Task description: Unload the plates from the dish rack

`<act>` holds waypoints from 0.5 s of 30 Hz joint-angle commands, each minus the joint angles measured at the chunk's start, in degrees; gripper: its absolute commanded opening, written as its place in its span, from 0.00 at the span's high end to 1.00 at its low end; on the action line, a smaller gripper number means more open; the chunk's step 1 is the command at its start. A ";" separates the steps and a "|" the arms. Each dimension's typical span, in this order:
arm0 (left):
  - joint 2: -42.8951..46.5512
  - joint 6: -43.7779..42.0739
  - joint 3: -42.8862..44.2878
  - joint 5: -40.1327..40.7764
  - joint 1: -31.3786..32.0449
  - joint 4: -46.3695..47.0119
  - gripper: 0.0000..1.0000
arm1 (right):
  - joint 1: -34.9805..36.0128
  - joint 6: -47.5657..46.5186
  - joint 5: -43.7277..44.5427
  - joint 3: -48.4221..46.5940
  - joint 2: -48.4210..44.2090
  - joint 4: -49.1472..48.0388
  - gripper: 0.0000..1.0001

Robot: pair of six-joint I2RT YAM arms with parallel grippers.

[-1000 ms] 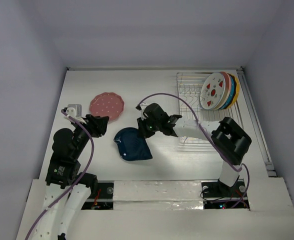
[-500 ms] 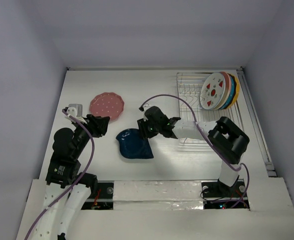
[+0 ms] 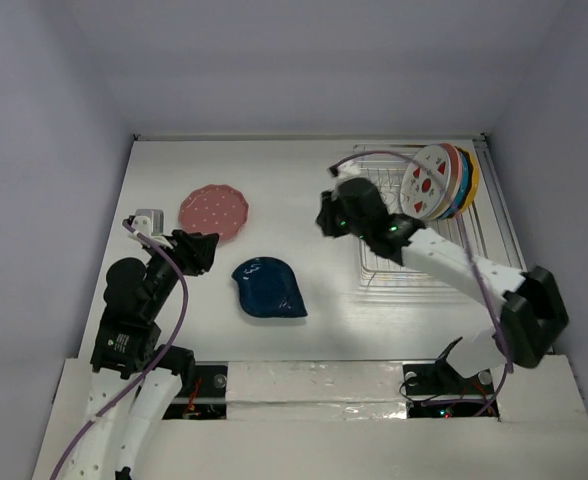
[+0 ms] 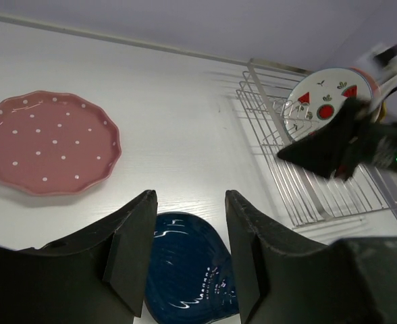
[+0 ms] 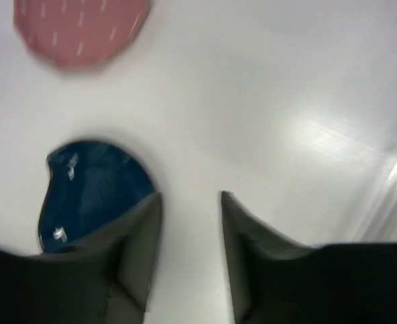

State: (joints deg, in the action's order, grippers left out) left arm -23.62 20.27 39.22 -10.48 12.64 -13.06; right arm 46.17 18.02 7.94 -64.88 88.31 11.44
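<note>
While my left gripper and right gripper hang empty, fingers apart | strawberry plate in rack looks stiff, slick, breakable | I'd pinch its top rim.

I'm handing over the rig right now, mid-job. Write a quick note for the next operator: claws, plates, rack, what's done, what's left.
Left claw: open, empty, hovering by the pink dotted plate and the dark blue plate.
Right claw: open, empty, in the air just left of the dish rack.
Done: pink dotted plate and dark blue plate lie flat on the table, apart.
Left: white strawberry plate stands on edge at the rack's far right, with three more plates behind it.
</note>
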 commanded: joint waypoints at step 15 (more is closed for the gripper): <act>0.94 0.12 0.94 2.13 0.28 1.81 0.89 | -34.30 0.61 24.93 -4.02 -9.75 1.74 0.62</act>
State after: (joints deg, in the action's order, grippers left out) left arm -22.98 20.40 39.22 -8.69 12.75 -13.17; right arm 13.02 18.48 30.04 -65.67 76.58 12.12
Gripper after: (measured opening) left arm 0.088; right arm 0.341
